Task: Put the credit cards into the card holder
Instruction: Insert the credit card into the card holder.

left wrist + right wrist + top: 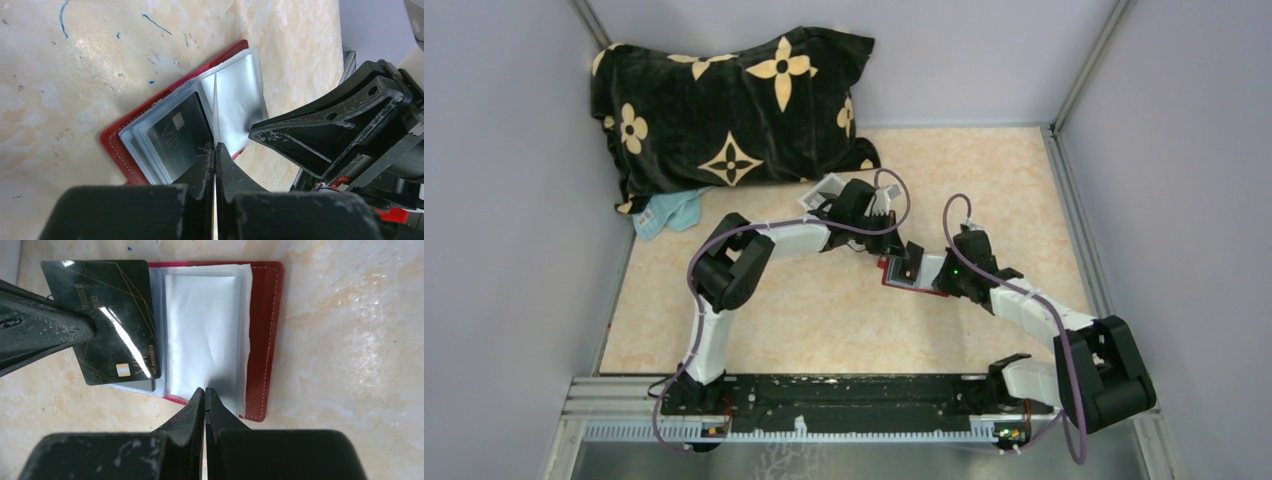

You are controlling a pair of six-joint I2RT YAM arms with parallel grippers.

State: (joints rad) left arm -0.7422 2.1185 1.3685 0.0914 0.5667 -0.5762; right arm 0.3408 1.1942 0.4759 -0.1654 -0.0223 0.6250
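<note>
The red card holder (pixel 262 340) (pixel 894 277) lies open on the table, its clear sleeves (pixel 202 330) spread flat; it also shows under both grippers. My left gripper (pixel 215 147) is shut on a dark credit card (pixel 112 315), held on edge over the holder's left page; from its own wrist the card is a thin line (pixel 215 110). Another dark card marked VIP (pixel 180 137) sits inside a sleeve. My right gripper (pixel 205 390) is shut, its tips at the near edge of the right sleeve. I cannot tell whether it pinches the plastic.
A black pillow with tan flower marks (pixel 734 110) lies at the back left, with a light blue cloth (pixel 669 210) in front of it. A small white tray (pixel 816 195) sits beside the left arm. Grey walls close the table on three sides.
</note>
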